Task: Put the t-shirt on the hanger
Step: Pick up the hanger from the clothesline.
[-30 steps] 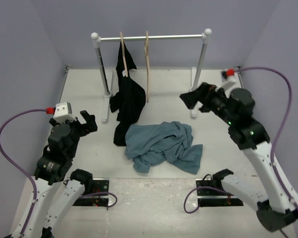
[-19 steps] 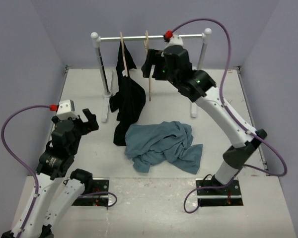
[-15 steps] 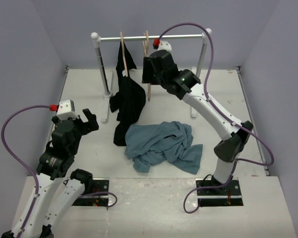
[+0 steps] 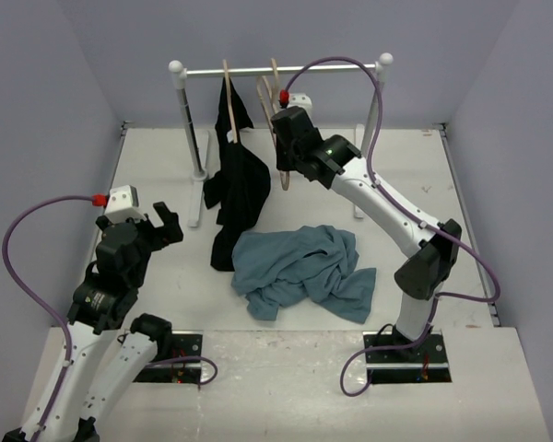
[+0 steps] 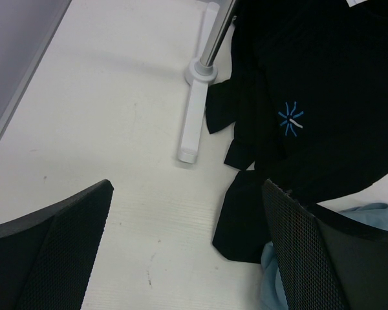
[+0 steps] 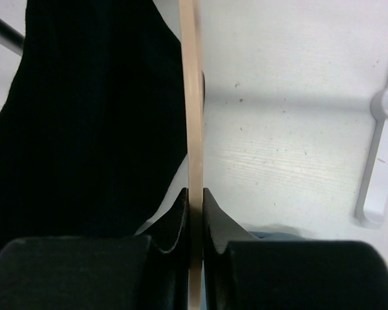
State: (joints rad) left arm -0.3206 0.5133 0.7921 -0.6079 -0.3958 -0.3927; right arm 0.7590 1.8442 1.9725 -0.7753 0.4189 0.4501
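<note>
Firmly, right tool [image 6: 195,199] pinches slim tan wooden hanger [image 6: 193,97].

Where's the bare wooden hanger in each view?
Top external: hanger upper centre, at the rail.
Left wrist: not in it.
Right wrist: vertical tan strip at centre, pinched by the right gripper.
Shared landmark: black garment, left of the hanger.

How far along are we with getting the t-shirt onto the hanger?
Done: nothing yet. In hand: right gripper shut on the light tan wooden hanger at the white rail. To do: dusty blue-grey cotton t-shirt lies crumpled on the table, untouched; left gripper open.
</note>
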